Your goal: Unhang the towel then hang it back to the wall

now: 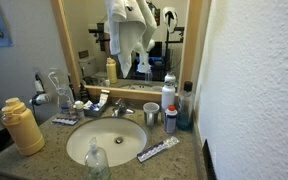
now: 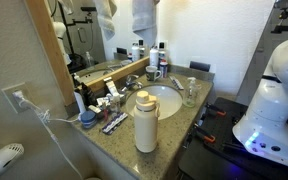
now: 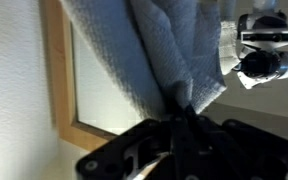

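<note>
The pale grey-white towel fills the upper wrist view and drapes in long folds in front of the wood-framed mirror. My gripper is shut on a pinched fold of it. In an exterior view the towel hangs down from the top edge before the mirror; the gripper itself is out of frame above. In an exterior view the towel hangs down in front of the mirror. The rough wall stands to the right of the counter.
Below lies a granite counter with a white sink, a yellow bottle, a toothpaste tube and several small bottles and cups by the mirror. The robot base stands beside the counter. A cord hangs from a wall socket.
</note>
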